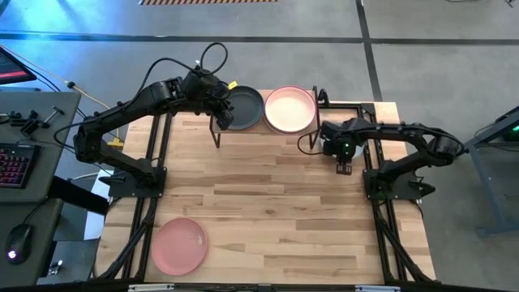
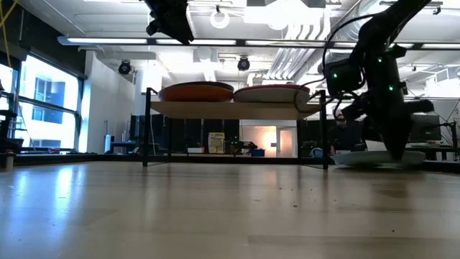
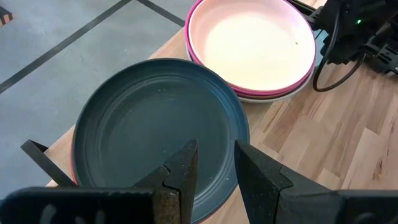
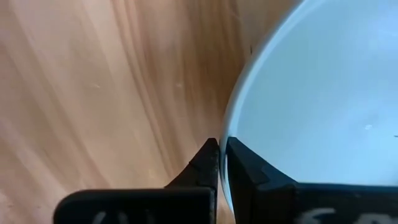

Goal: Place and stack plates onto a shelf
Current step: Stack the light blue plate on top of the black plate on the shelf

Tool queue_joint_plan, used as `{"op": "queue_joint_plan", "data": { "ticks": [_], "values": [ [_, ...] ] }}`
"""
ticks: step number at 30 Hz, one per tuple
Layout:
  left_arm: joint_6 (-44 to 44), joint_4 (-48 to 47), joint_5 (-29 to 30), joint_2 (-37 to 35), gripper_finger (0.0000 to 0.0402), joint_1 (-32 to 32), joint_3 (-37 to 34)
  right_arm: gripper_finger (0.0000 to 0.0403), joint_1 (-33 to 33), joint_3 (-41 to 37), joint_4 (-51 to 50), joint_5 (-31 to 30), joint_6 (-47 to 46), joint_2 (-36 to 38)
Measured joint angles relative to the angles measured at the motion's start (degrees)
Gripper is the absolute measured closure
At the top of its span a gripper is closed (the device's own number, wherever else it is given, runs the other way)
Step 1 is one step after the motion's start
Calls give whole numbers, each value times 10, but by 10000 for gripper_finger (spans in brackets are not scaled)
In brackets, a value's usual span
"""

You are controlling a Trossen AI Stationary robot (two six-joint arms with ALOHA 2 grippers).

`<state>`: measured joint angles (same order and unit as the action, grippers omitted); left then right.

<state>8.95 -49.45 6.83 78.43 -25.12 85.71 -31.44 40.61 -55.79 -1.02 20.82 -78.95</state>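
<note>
right wrist view: right claw (image 4: 221,155) is clamped on the pale plate's (image 4: 323,106) rim, low on the counter (image 1: 268,195) by its right edge, just beside the shelf (image 2: 230,109). shelf lies leftward. left claw (image 3: 214,168) hovers slightly apart over the dark plate (image 3: 155,134).

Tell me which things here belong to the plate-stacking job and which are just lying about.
Job: shelf, dark grey plate under left end effector, light plate stack, pink plate, pale plate in right end effector.
Lying about: keyboard, mouse.
</note>
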Motion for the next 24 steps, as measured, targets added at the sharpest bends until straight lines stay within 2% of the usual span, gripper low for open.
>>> {"op": "queue_joint_plan", "data": {
  "ticks": [11,24],
  "values": [
    [0,0,0,0,304,0,0,403,-1,64,-76,15,-40,27],
    [0,0,-3,0,304,0,0,403,-47,137,-133,31,-74,99]
  ]
}}
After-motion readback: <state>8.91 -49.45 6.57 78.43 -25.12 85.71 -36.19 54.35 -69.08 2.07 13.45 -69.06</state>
